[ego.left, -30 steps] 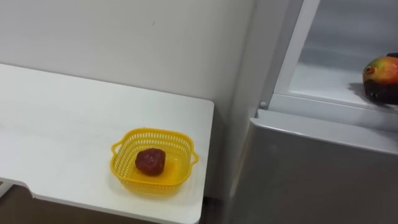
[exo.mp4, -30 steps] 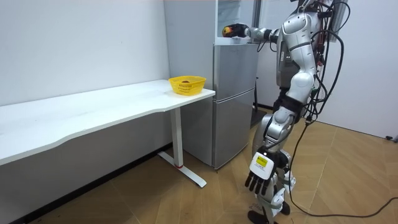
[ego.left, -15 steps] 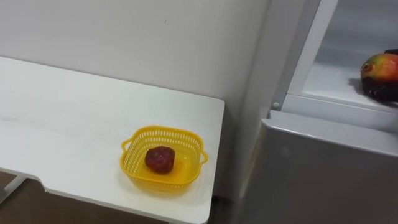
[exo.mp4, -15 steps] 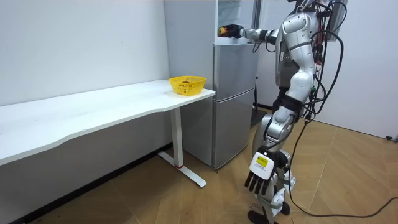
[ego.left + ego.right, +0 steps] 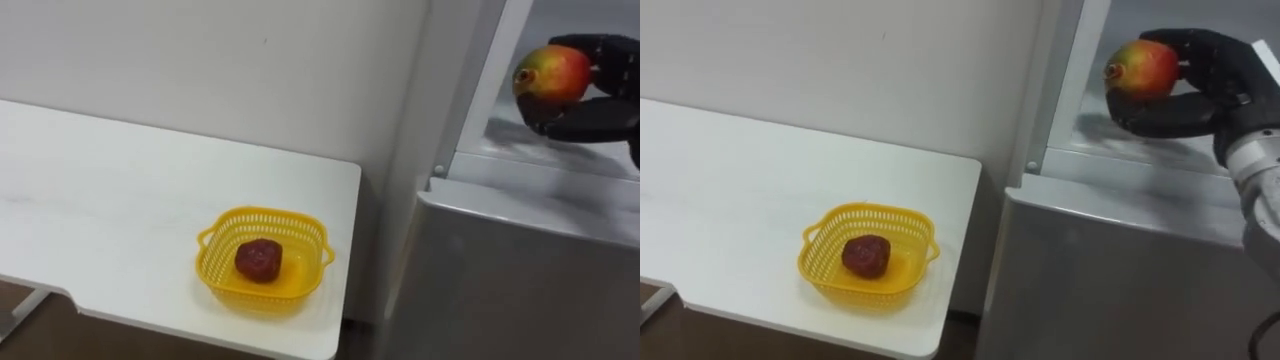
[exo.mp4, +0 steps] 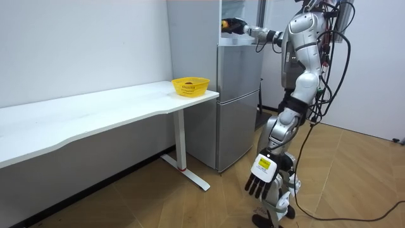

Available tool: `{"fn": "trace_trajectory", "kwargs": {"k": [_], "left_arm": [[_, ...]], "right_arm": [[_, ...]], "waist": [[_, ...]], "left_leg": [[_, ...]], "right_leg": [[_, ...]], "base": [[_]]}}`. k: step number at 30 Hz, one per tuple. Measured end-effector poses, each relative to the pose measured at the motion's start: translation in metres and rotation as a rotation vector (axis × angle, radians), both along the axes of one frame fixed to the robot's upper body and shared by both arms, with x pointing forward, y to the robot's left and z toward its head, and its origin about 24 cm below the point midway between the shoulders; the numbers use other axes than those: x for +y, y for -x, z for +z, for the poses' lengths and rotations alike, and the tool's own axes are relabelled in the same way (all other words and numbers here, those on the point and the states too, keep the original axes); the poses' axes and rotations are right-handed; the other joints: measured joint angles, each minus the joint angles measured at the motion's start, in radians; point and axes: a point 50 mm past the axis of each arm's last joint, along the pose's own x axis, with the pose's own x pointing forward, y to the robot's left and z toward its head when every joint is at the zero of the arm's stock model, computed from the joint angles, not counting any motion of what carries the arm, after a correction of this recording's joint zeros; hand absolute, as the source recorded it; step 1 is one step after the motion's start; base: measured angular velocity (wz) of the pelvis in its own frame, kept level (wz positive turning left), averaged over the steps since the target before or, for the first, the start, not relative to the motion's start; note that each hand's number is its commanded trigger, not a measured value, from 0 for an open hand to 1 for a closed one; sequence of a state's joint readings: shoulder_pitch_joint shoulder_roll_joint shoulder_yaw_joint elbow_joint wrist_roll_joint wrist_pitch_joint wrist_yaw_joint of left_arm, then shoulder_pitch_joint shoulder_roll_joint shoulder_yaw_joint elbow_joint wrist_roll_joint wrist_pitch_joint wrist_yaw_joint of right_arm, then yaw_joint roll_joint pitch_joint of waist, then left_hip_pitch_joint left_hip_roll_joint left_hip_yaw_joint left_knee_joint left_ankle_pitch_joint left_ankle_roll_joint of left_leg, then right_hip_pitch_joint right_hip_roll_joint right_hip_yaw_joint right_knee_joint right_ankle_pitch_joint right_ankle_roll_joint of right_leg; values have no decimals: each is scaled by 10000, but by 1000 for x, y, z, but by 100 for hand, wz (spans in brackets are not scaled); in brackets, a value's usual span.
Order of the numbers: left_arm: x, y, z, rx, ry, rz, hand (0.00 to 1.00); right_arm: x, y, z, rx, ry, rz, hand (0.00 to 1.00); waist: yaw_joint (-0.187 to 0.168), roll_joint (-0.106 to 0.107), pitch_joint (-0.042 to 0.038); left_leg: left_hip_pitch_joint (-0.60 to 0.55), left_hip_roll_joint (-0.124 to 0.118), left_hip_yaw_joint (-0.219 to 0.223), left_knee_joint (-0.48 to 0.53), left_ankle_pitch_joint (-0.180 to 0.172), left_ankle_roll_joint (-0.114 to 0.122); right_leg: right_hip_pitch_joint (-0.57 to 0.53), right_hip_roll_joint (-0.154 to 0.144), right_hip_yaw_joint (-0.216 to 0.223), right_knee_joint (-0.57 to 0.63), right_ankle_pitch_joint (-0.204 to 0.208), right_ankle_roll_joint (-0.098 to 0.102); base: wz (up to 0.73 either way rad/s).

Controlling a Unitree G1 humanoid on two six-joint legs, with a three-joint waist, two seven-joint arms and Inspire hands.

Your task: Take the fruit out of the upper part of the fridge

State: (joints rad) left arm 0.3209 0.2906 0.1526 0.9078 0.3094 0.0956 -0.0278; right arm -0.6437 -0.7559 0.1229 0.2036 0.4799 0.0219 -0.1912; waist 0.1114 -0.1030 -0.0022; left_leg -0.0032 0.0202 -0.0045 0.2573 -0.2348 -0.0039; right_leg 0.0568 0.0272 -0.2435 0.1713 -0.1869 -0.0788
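Observation:
A red and yellow pomegranate (image 5: 551, 72) is off the shelf of the open upper fridge compartment (image 5: 545, 160), at its left edge. My right hand (image 5: 592, 108) comes in from the right and is shut on it, fingers over the top and thumb underneath. In the right eye view the pomegranate (image 5: 1143, 65) and the right hand (image 5: 1196, 102) show the same hold. In the room view I stand in front of the fridge (image 6: 237, 101), right arm stretched to its top, pomegranate (image 6: 226, 25) held there. My left hand (image 6: 257, 183) hangs low at my side, fingers straight.
A yellow basket (image 5: 266, 213) with a dark red fruit (image 5: 259, 260) stands on the white table (image 5: 120, 190) near its right end, close to the fridge's side. The shut grey lower fridge door (image 5: 510, 280) lies below the open compartment.
The pomegranate, which was low on the shelf at the right, has been raised and carried left by my right hand. The camera shifted slightly.

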Motion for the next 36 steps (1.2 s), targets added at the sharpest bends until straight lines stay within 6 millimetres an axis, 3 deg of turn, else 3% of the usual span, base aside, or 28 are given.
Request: {"fn": "trace_trajectory", "kwargs": {"k": [5, 9, 16, 23, 27, 36], "left_arm": [[-3, 2, -2, -15, 85, 23, 0], [-12, -1, -5, -130, 314, 27, 0], [-15, 8, -8, 90, 449, 156, 0], [-21, 15, -13, 392, 570, 198, 0], [-26, 7, -14, 216, 752, -145, 0], [-29, 4, -16, 185, 1024, -177, 0]], "right_arm": [[20, 17, 2, -671, 270, 807, 100], [36, 32, 7, -1535, 203, 1668, 100], [54, 63, 13, -2624, 569, 2630, 100], [70, 74, -3, -2350, 1159, 3628, 100], [78, 79, -22, -2063, 1299, 3692, 100], [103, 98, -20, -2665, 1796, 5067, 100]], "waist": [[-165, 166, -2], [-247, 306, 47], [-477, 338, 44], [-390, 351, 37], [-253, 346, 44], [-213, 351, 16]], "left_leg": [[150, 15, 41, -56, 19, -11], [151, 10, 244, -46, 18, -9], [261, 5, 288, -137, 22, -2], [600, 63, 481, -314, 22, -6], [625, 60, 533, -337, 18, -7], [416, 27, 555, -194, 10, 3]], "right_leg": [[149, 18, 91, -18, -2, 2], [145, 15, 236, -68, -5, 5], [245, 21, 225, -180, -6, 11], [386, 86, 543, -161, -8, 13], [408, 74, 562, -161, -8, 14], [318, 75, 627, -176, -8, 13]], "base": [[-5], [-8], [-1], [-7], [-3], [0]]}}
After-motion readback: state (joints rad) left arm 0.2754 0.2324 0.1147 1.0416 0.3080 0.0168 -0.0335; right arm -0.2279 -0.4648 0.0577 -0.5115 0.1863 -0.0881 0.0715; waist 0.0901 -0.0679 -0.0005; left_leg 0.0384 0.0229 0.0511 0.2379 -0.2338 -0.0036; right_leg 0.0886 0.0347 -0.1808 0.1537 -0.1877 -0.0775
